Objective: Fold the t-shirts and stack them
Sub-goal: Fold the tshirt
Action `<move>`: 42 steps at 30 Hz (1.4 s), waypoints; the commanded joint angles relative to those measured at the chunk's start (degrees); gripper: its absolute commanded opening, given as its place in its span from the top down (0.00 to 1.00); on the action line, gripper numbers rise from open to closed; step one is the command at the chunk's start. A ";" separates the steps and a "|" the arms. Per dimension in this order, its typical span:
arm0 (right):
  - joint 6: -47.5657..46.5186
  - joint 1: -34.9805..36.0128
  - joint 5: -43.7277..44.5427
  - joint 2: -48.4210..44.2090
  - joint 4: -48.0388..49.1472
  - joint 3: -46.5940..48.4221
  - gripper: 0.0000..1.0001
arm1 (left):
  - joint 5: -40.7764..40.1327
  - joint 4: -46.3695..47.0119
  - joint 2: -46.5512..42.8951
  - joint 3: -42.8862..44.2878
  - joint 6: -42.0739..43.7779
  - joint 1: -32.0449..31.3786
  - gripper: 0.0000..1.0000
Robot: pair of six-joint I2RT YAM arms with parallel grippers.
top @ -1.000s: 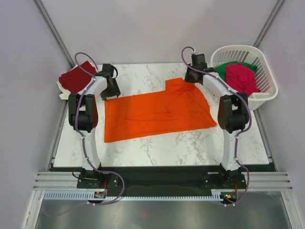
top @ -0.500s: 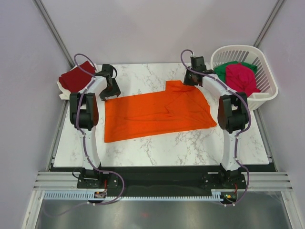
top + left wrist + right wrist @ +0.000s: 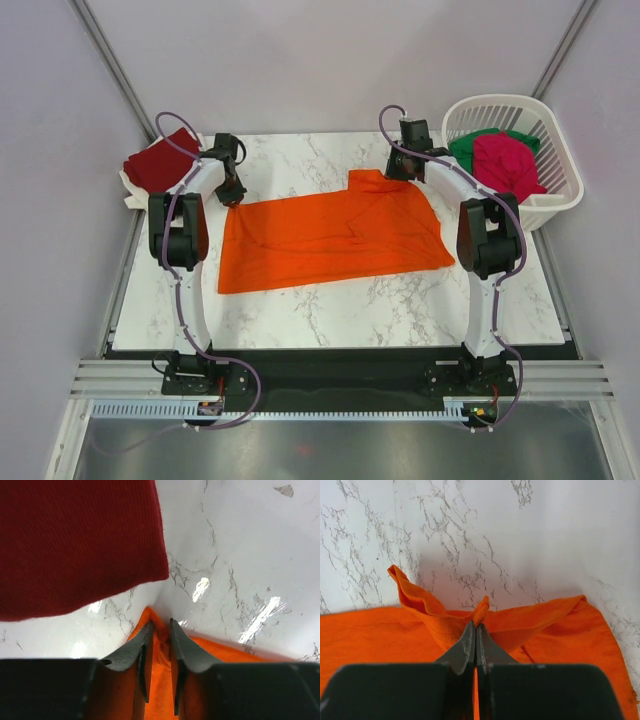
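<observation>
Spread flat across the middle of the marble desk (image 3: 330, 300), bright orange t-shirt (image 3: 330, 240). At its 10 o'clock corner, left pincer (image 3: 232, 190) clamped on a pinch of the orange cloth. At its 1 o'clock edge, right pincer (image 3: 397, 168) pressed together on a raised fold. At the desk's 10 o'clock corner, dark red t-shirt (image 3: 158, 160). In a white basket (image 3: 560, 190) at 2 o'clock, magenta-pink t-shirt (image 3: 505, 160) heaped with green t-shirt (image 3: 470, 145).

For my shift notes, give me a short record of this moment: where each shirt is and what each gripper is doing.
orange shirt: spread on the table
dark red shirt: at the table's far left corner
pink shirt: in the basket
green shirt: in the basket, partly under the pink shirt
left gripper: pinching the orange shirt's far left corner
right gripper: shut on the orange shirt's far right edge, cloth bunched up
</observation>
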 commanded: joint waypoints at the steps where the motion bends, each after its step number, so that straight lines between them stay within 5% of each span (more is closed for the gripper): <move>1: 0.30 -0.03 -1.55 -2.70 1.50 0.28 1.00 | 1.32 -0.20 1.66 0.62 -1.39 0.25 0.76; 9: 1.35 -0.03 -0.51 -6.82 2.73 -0.42 1.00 | 1.94 -2.31 -3.16 -0.61 -0.95 0.17 0.98; 20: 2.15 0.15 -0.77 -15.87 4.49 -7.45 1.00 | 0.44 -9.25 -9.32 -0.95 0.90 -0.10 0.98; 42: 4.43 1.73 5.12 -44.26 2.38 -40.58 1.00 | -5.17 -12.86 -30.06 -28.99 -3.32 -6.25 0.98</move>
